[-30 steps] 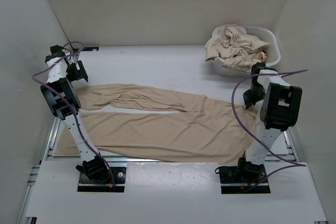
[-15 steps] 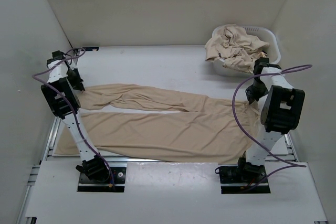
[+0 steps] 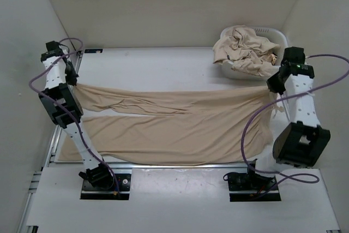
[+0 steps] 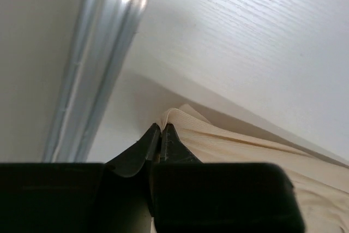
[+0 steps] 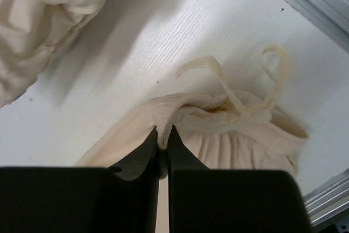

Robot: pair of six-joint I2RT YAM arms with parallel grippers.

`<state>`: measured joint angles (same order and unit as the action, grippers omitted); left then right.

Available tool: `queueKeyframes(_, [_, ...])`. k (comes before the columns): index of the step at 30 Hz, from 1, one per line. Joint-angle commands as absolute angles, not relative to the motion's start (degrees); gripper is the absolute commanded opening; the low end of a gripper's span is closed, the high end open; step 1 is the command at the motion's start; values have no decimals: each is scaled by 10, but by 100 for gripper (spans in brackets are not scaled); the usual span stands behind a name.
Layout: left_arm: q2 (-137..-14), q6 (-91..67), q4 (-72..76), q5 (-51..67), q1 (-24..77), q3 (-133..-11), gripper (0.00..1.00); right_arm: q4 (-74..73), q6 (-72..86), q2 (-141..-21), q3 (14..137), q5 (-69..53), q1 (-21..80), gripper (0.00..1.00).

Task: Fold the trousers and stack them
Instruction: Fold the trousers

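Stretches lengthwise across the table, left side to right: trousers, tan, legs pointing left, waist at the right. Lies flat along the near leg; hangs taut and off the surface along the far edge, strung between both arms.

Pinches the far leg's hem with the left gripper — fingers closed tight on the ribbed cloth, close to the metal rail at the table's left edge.

Clamps the waistband with the right gripper — fingers narrow, gathered fabric nipped between the tips. Leaves the drawstring loose, looping just past the waistband.

Holds, at the far right corner, a white basket with a crumpled heap of like-coloured cloth, just beyond the right arm and apart from the spread pair.
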<state>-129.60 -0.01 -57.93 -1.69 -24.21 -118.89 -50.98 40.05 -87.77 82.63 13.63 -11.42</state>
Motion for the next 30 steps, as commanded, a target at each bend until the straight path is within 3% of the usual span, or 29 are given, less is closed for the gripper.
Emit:
queueKeyframes(1, [-1142,0,-556,-80,-243,-1158,15,-520,367,-810,802,116,-135,0])
queueKeyframes(9, [-972,0,-539,-114,-298,-907,15,-507,367,-699,617,105,-182,0])
queueKeyframes(14, [-905,0,-508,-114,-338,-805,15,-502,372,-662,547,99,-248,0])
queueKeyframes(19, [-878,0,-490,-114,-358,-714,15,-455,378,-650,491,44,-248,0])
queueKeyframes(23, [-885,0,-485,-101,-358,-721,15,-464,372,-680,497,33,-248,0])
queueKeyframes(30, [-878,0,-497,-125,-368,-845,15,-579,373,-668,623,130,-260,0])
